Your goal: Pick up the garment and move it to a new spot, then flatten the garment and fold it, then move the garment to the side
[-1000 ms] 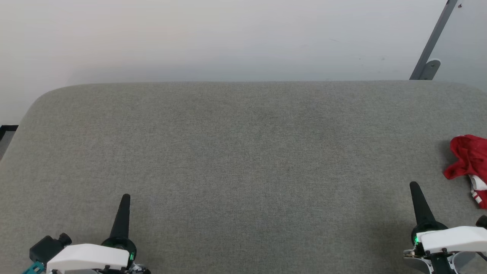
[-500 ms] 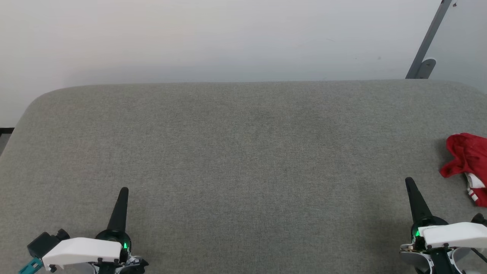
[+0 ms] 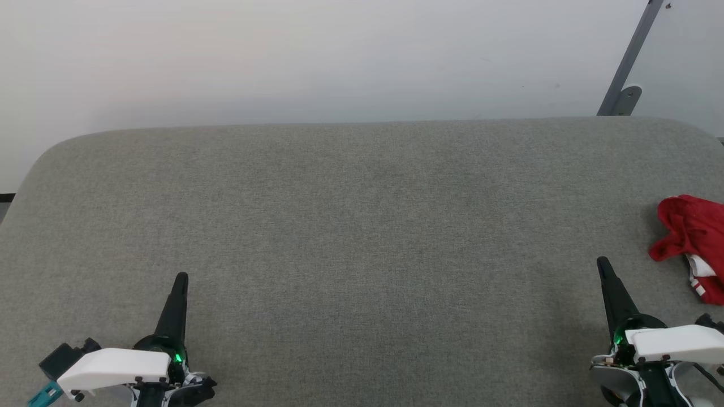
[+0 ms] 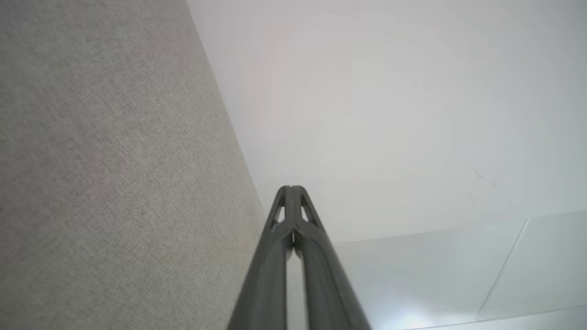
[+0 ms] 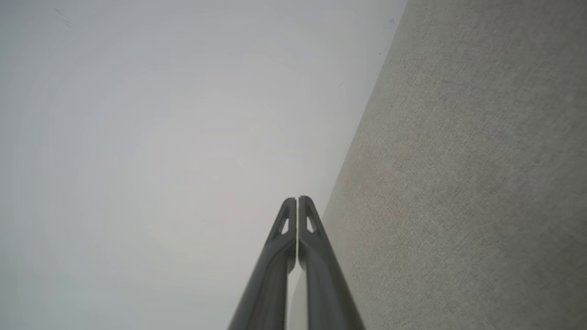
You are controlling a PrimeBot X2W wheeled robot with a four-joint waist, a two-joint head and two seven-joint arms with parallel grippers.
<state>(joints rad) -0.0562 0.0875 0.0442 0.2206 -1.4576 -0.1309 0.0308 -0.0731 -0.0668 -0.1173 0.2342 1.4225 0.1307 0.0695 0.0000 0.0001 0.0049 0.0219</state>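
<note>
The garment (image 3: 691, 234) lies crumpled at the right edge of the head view, red with a bit of white and striped trim, partly cut off by the frame. My right gripper (image 3: 600, 263) is shut with nothing in it, its tip to the lower left of the garment and apart from it. At the lower left my left gripper (image 3: 181, 277) is also shut and empty, far from the garment. Each wrist view shows its own fingers pressed together, the left gripper (image 4: 291, 188) and the right gripper (image 5: 297, 198) both pointing past the table's far edge toward the wall.
A grey fabric-covered table (image 3: 362, 226) with rounded far corners spans the head view. A pale wall (image 3: 317, 56) rises behind it. A grey metal bar with a bracket (image 3: 625, 73) leans at the far right corner.
The whole head view has shifted slightly, so the camera has moved. Both grippers sit a little higher in the picture and stay shut. The garment lies as it did.
</note>
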